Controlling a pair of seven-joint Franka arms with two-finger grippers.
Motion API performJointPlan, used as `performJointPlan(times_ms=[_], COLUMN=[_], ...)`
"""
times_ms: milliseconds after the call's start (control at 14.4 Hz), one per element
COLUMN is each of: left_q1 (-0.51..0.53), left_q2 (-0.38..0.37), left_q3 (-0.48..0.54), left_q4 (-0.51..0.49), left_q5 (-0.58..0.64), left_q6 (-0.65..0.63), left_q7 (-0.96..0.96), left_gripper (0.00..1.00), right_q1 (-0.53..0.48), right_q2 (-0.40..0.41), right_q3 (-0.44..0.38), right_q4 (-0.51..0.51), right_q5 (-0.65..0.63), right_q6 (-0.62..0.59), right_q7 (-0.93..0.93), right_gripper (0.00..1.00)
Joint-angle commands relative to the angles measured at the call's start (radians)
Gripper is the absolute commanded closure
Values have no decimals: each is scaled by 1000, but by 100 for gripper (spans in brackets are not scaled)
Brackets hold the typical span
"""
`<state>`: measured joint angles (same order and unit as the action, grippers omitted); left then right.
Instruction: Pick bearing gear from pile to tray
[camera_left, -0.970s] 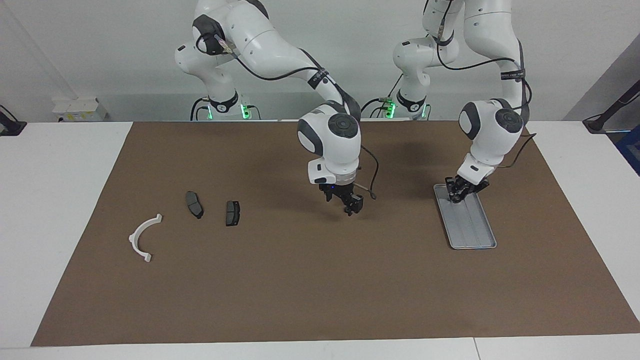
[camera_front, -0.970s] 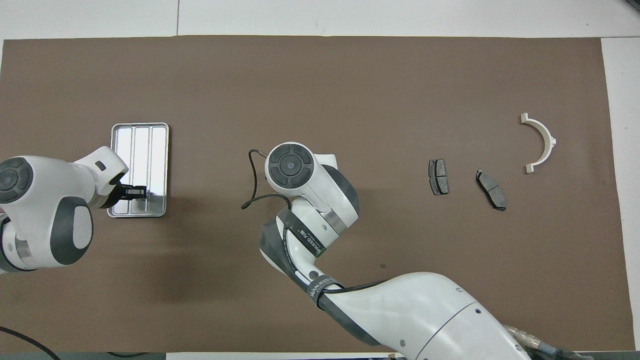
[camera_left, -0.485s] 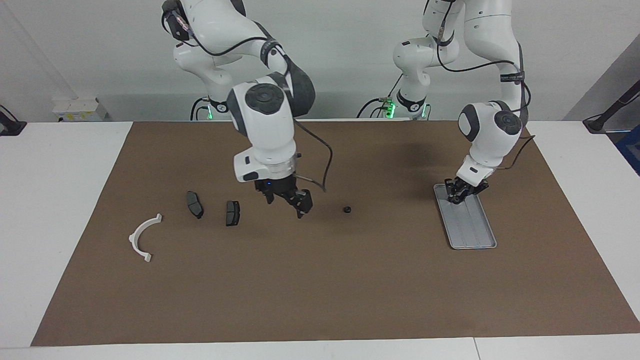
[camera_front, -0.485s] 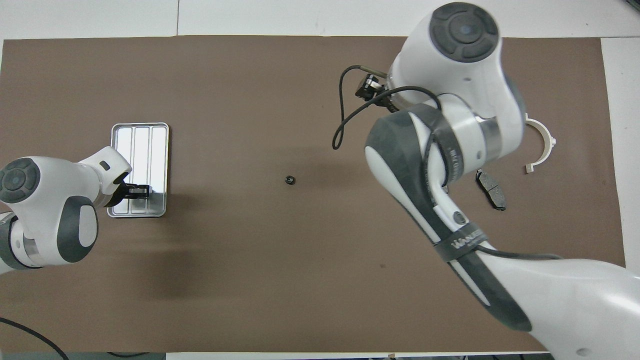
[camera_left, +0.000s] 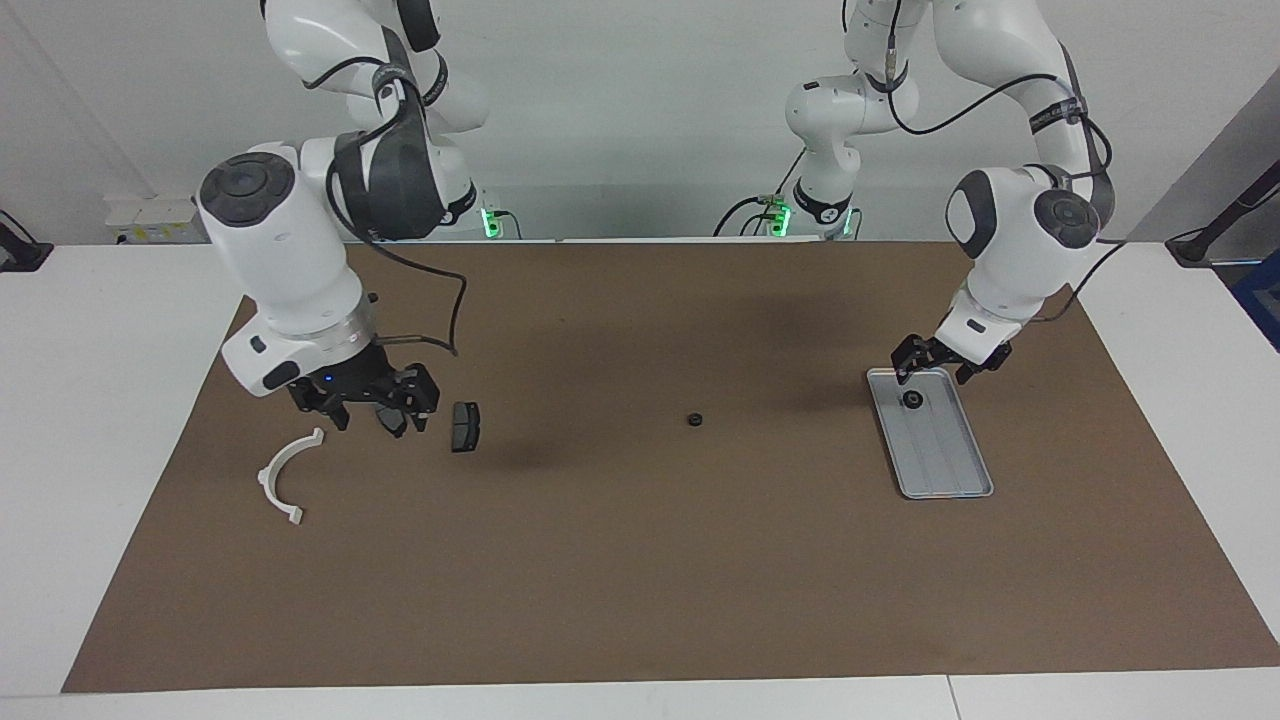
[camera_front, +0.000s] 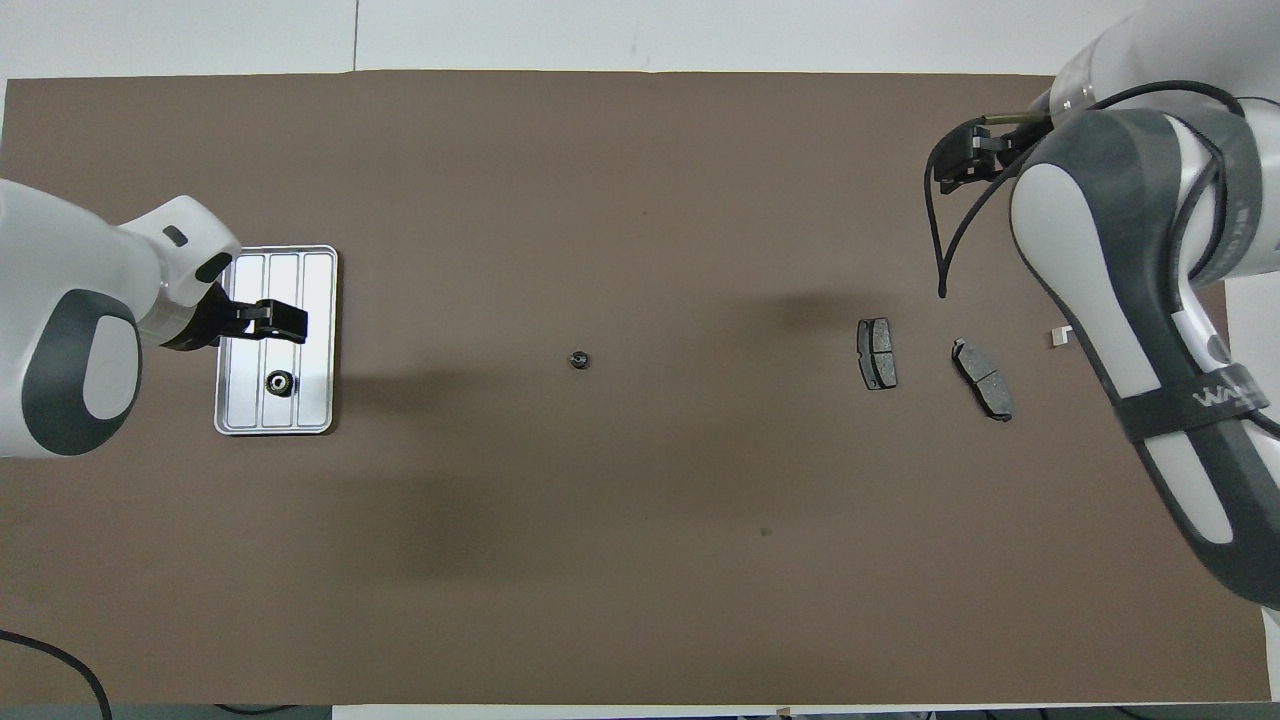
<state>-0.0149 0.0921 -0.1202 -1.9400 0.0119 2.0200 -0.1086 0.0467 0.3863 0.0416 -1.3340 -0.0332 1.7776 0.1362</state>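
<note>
One small black bearing gear (camera_left: 912, 400) (camera_front: 279, 381) lies in the light grey tray (camera_left: 948, 472) (camera_front: 300, 285) at the left arm's end of the mat. My left gripper (camera_left: 935, 372) (camera_front: 275, 322) hangs open just above it and holds nothing. Another gear (camera_left: 692, 420) (camera_front: 577, 359) lies alone mid-mat. The pile sits at the right arm's end: a white arc (camera_left: 282, 472) (camera_front: 1058, 337) and two dark brake pads (camera_left: 465, 426) (camera_front: 877, 353) (camera_front: 982, 378). My right gripper (camera_left: 375, 412) is open and empty over the pad beside the arc; in the overhead view its own arm hides nearly all of the arc.
A brown mat (camera_left: 640, 580) covers most of the white table (camera_left: 90, 400). In the overhead view the right arm covers nearly all of the arc. A loose black cable (camera_left: 450, 310) hangs from the right wrist.
My left gripper opened and lifted, leaving a gear in the tray. The right arm swung from mid-mat over to the pile, uncovering the gear lying in the middle.
</note>
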Motion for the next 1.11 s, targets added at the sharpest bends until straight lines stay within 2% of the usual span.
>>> performJointPlan(times_ms=[0,208,347,554,762,832,1040], left_q1=[-205,-347,-410,-460,-468,-468,-480], left_q2=[23,35,89,173,253,270,307], left_q3=[7,7,5,7,8,8,10], left_q4=[68,78,102,98,98,98,95], left_q5=[75,68,60,59,60,60,69], left_q6=[-32,-17,0,103,212,229,279], left_q7=[-308,-452,-541,-615,-628,-634,-669], left_gripper=[0,0,0,0,0,0,0], right_q1=[-25,-48,-59,-67,-73,-67,-71], right_q2=[-34,-41,-43,-58,-79,-102,-242], right_q3=[14,14,14,14,14,14,12], right_q4=[-31,-39,-42,-47,-54,-77,-210], right_q5=[-19,-16,-10,-10,-10,-10,-4], right_q6=[-13,-18,-20,-30,-32,-32,-32], right_q7=[-18,-17,-18,-20,-21,-27,-76], right_gripper=[0,0,0,0,0,0,0])
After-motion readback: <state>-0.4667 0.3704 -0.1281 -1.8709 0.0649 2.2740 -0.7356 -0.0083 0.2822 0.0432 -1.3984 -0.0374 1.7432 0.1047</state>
